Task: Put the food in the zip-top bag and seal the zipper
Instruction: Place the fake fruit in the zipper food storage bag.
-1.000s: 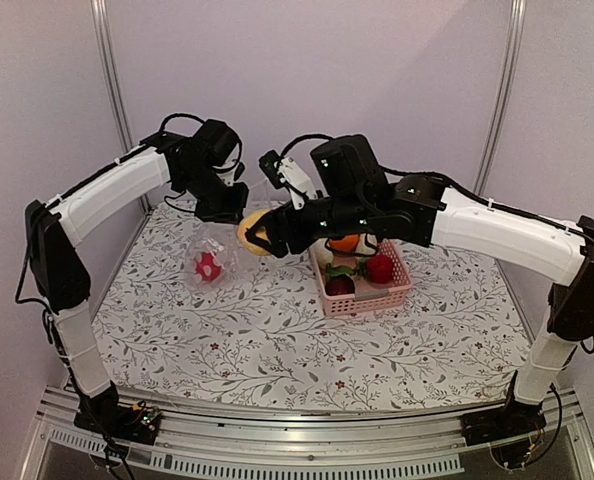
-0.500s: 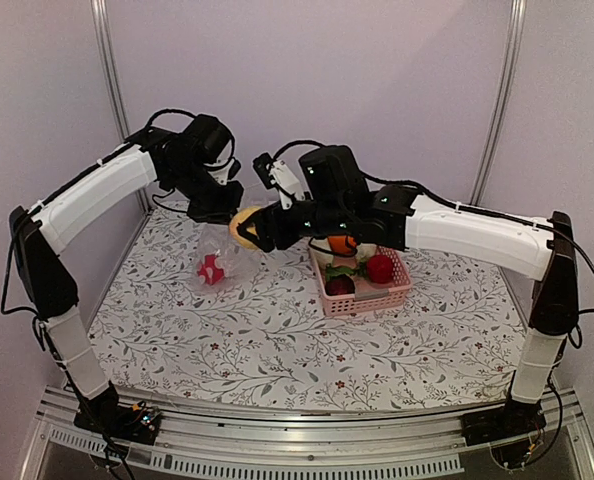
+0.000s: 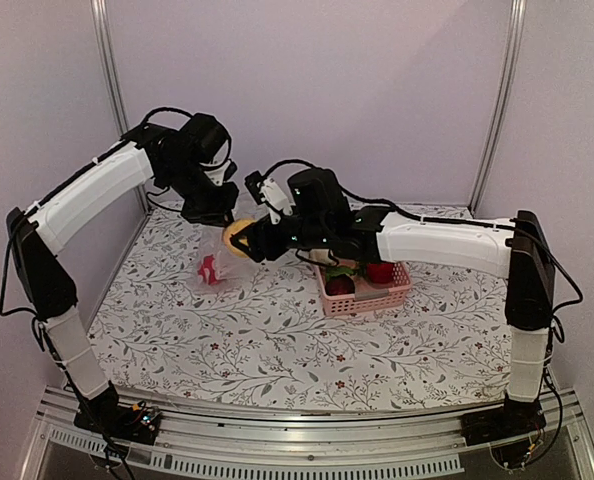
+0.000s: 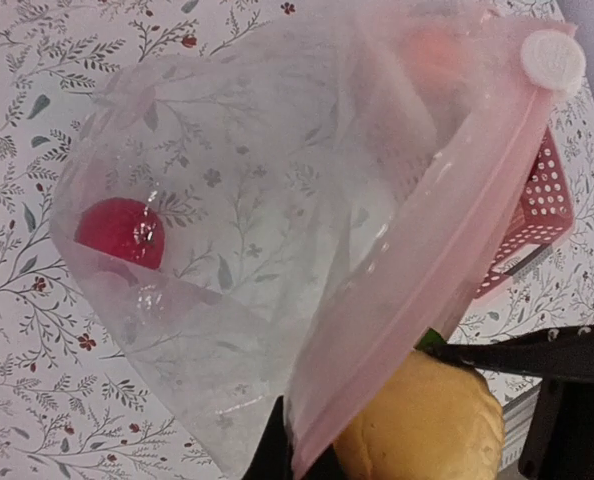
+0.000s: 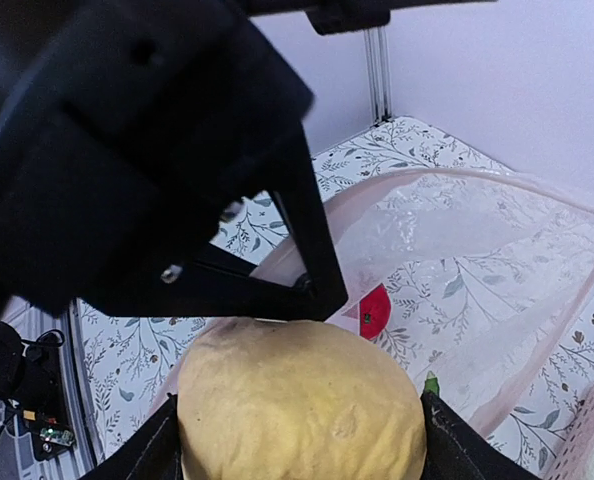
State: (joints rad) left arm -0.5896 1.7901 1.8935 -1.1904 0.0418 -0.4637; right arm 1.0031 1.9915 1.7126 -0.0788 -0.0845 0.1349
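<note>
Left wrist: left gripper (image 4: 297,455) pinched shut on the zip-top bag (image 4: 237,200) at its mouth edge, red food (image 4: 119,232) inside. Right gripper (image 5: 302,440) jaws wide, gripping yellow food (image 5: 302,395) just outside the zipper (image 4: 422,270). Carry it well past the lip before letting go.

The left pincer (image 4: 297,462) pinches the pink zipper (image 4: 417,290) edge of the zip-top bag (image 4: 277,200), whose mouth gapes. A red food (image 4: 119,232) lies inside. The right pincer (image 4: 482,405) holds a yellow food (image 4: 417,425) just beside the zipper. A pink basket (image 4: 542,210) stands behind on the floral table (image 4: 37,330).
</note>
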